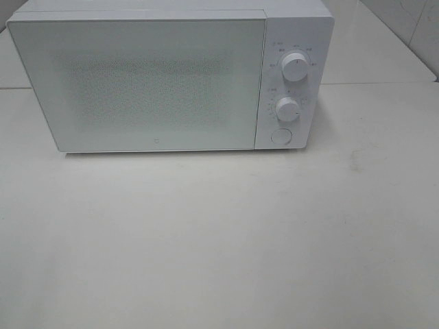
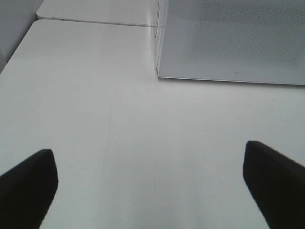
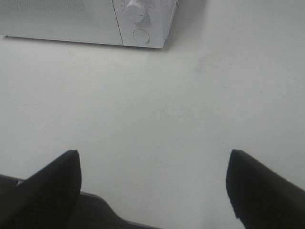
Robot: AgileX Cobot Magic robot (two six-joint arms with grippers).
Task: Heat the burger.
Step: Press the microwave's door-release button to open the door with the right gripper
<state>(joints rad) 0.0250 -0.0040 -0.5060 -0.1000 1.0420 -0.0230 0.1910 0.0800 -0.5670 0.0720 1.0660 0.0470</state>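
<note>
A white microwave oven (image 1: 164, 79) stands on a pale, off-white counter (image 1: 219, 240), seen from a high camera that shows neither robot arm. The oven's door (image 1: 137, 86) is shut. It is a flat panel with a fine dotted screen, and nothing behind it can be made out. On the oven's control strip sit an upper knob (image 1: 295, 67), a lower knob (image 1: 287, 109) and, below them, a round button (image 1: 281, 136).

The burger does not show in any of the three views, so its place cannot be told.

The left hand (image 2: 148, 151) hangs over bare counter with its two dark fingers (image 2: 28, 183) spread wide apart and nothing between them. Ahead of it, well beyond the fingertips, lies the door end of the oven, its lower corner resting on the counter. A seam between two counter tops (image 2: 95, 23) runs farther ahead still, level with the oven's side.

The right hand (image 3: 153, 155) is spread less wide, its dark fingers (image 3: 47, 188) far apart and holding nothing, with only counter beneath the gap. Ahead of this hand, well apart from it, is the control end of the oven, where the lower knob and the round button are in sight. A faint smudge (image 3: 202, 64) marks the counter between this hand and the oven, nearer the oven and just beside its control end.
</note>
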